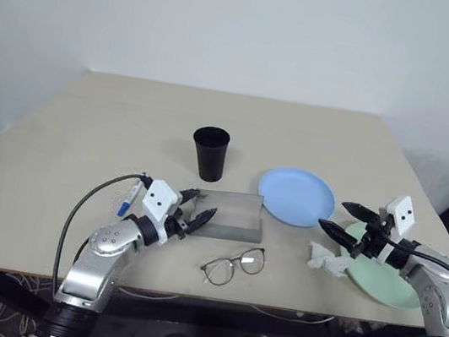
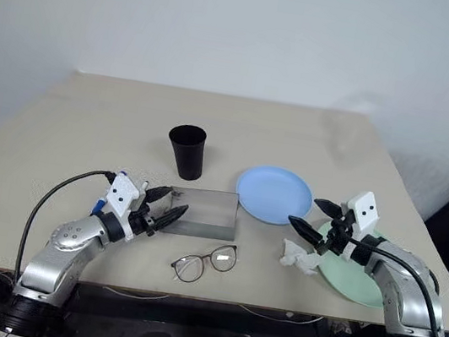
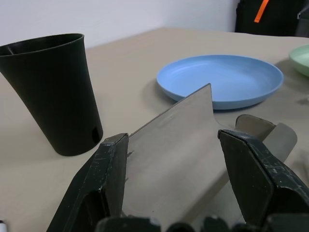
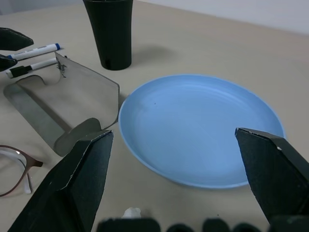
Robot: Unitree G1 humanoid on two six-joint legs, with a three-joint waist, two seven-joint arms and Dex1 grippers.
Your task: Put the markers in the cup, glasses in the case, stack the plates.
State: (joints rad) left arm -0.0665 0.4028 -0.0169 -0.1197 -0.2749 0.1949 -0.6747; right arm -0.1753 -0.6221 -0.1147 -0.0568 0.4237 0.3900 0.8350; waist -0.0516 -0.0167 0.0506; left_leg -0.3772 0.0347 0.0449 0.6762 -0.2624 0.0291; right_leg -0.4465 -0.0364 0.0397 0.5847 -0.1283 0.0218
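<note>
My left gripper hangs low with fingers spread, pointing inward; my right gripper mirrors it, jaws wide.

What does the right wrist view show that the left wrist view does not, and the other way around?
Only the right wrist view: the two markers lying side by side on the table, part of the glasses, and the left gripper near the markers.

Only the left wrist view: an edge of the green plate.

Both: the black cup standing upright, the blue plate, and the grey case beside it.
</note>
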